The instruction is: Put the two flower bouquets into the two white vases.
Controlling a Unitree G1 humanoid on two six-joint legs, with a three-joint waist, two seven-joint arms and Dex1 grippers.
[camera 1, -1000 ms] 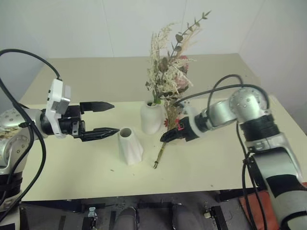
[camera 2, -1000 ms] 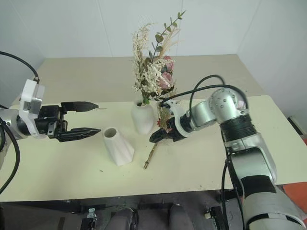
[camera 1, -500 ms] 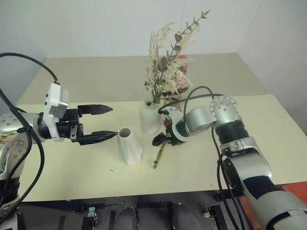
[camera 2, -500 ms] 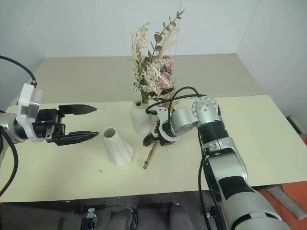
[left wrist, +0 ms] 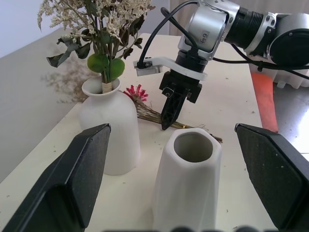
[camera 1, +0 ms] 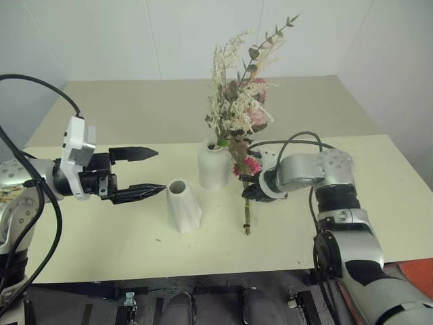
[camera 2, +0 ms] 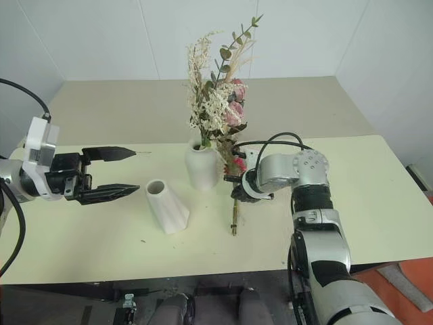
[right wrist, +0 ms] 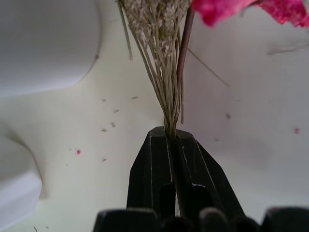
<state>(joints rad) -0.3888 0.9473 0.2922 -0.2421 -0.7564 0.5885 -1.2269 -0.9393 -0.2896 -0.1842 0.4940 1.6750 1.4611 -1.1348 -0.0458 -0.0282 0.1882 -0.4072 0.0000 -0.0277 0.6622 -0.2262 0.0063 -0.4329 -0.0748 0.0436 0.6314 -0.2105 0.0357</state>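
Observation:
The fuller bouquet [camera 1: 237,101] of cream sprigs and pink roses stands in the rounded bottle vase [camera 1: 214,166]. To the left of that vase the short slanted cone vase [camera 1: 183,205] stands empty, mouth up. The thin bouquet [camera 1: 247,211] of tan stems with a pink-red daisy [camera 1: 247,166] is just right of the bottle vase. Its stem end points toward the table's front edge. My right gripper [right wrist: 171,133] is shut on those stems below the daisy. My left gripper [camera 1: 160,170] hovers open to the left of the cone vase [left wrist: 190,179], with nothing between its fingers [left wrist: 72,179].
The cream table [camera 1: 122,237] has small bits of dried plant scattered on it. A lower beige surface [camera 1: 135,108] lies behind it, against white walls. My right arm's black cable [camera 1: 298,139] loops above the gripper.
My right gripper rolled, shifted right and closed on the thin bouquet's stems. The bouquet swung from slanting to pointing straight at the front edge. The left arm stayed still.

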